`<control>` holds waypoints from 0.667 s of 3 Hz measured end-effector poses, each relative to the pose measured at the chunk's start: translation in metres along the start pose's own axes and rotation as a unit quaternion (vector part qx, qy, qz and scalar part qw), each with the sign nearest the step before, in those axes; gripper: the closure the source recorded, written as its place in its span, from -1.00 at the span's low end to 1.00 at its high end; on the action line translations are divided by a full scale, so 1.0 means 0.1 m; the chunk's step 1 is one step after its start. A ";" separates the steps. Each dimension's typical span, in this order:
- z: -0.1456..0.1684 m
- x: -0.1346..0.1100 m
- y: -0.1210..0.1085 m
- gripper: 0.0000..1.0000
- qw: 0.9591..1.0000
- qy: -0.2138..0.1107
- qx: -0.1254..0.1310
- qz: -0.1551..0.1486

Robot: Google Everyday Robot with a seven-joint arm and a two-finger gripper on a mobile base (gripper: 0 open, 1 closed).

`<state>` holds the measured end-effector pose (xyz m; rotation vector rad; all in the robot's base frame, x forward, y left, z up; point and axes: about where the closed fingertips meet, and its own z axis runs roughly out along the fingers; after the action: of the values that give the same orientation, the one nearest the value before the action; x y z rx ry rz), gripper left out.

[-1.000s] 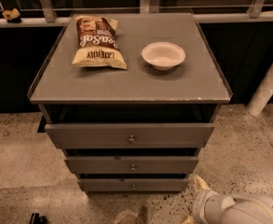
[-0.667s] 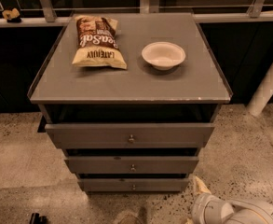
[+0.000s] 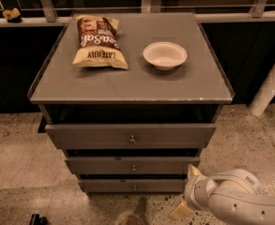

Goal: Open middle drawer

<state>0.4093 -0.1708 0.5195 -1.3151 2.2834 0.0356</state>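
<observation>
The grey cabinet (image 3: 127, 86) has three fronts. The middle drawer (image 3: 99, 165) is the second front, with a small round knob (image 3: 133, 168) at its centre, and it sits a little behind the taller top front (image 3: 90, 135). My gripper (image 3: 187, 192) is low at the right, beside the cabinet's lower right corner and right of the lowest front (image 3: 109, 186). Its two tan fingertips (image 3: 193, 172) stand apart with nothing between them. It touches no drawer.
A chip bag (image 3: 98, 42) and a white bowl (image 3: 164, 55) lie on the cabinet top. A white post (image 3: 268, 86) stands at the right. A railing (image 3: 127, 18) and dark wall run behind. Speckled floor (image 3: 19, 163) lies in front.
My arm and gripper have moved a little left and up, closer to the cabinet's lower right corner. The drawers have not moved.
</observation>
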 end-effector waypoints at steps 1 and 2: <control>0.00 0.00 0.00 -1.00 1.000 0.000 0.000 0.000; -0.01 0.06 0.01 -1.00 1.000 0.003 0.002 -0.010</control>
<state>0.4055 -0.1755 0.5170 -1.3380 2.2748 0.0210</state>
